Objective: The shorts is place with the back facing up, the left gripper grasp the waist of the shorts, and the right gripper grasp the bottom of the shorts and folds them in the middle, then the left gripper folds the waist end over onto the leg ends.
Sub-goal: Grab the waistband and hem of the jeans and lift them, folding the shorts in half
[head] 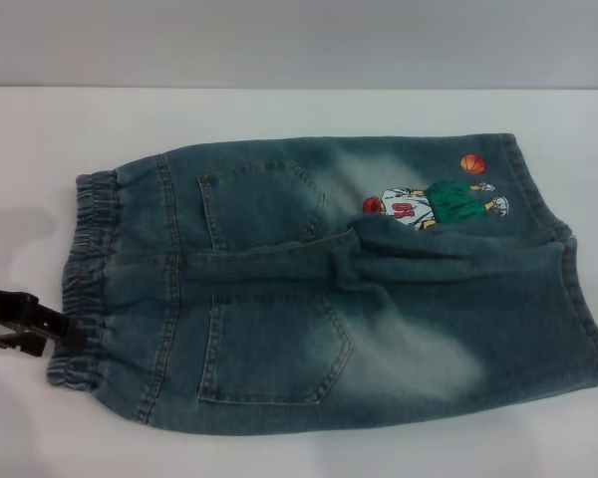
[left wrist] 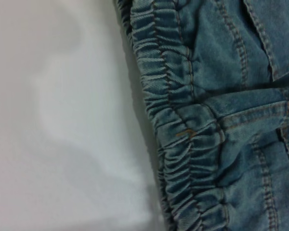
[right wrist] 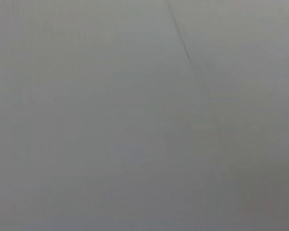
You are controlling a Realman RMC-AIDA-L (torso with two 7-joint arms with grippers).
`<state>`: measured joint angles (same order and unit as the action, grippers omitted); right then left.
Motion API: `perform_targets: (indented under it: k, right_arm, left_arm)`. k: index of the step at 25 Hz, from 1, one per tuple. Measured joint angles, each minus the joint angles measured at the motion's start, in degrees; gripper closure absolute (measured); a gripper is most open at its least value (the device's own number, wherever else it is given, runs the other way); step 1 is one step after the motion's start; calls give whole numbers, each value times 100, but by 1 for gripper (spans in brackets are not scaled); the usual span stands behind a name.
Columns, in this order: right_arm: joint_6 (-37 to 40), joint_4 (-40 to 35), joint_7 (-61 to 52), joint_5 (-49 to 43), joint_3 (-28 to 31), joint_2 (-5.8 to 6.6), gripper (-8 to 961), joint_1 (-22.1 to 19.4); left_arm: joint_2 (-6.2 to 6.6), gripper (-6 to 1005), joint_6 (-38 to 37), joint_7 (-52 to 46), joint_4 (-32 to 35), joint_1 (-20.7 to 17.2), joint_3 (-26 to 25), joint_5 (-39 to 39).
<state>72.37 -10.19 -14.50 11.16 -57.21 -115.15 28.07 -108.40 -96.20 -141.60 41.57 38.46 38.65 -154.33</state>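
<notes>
A plain white counter (head: pixel 279 110) fills the head view, and a pale grey wall (head: pixel 299 40) rises behind its far edge at 12 o'clock. The counter's bare surface runs all round the garment, with a soft shadow on it at 9 o'clock beside the waistband.

The shorts (head: pixel 399 329) lie flat across the middle of the counter, back side up, spread from 9 o'clock to 3 o'clock. The waist of the shorts (head: pixel 90 289), a gathered elastic band, sits at 9 o'clock; the two patch pockets (head: pixel 269 349) lie just beside it toward the centre. The bottom of the shorts (head: pixel 578 289) reaches 3 o'clock, and the far leg carries the cartoon print (head: pixel 434 204) near 2 o'clock. A raised fold of denim runs along the centre seam between the legs.

The left pincer (head: pixel 35 324) comes in low from 9 o'clock, its dark fingers at the edge of the waistband; I cannot tell whether they are spread or pressed together. The left wrist view shows the ruffled band close up, with white counter beside it.

The right pincer is out of sight; the right wrist view shows only a grey surface with a thin dark line (right wrist: pixel 183 43).
</notes>
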Motion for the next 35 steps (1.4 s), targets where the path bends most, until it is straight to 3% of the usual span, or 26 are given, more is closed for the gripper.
perform_targets:
  k: [35]
  right_arm:
    - [15, -88, 0, -247, 0, 37, 353, 57]
  left_arm:
    - [-16, 327, -86, -22, -67, -30, 115, -37]
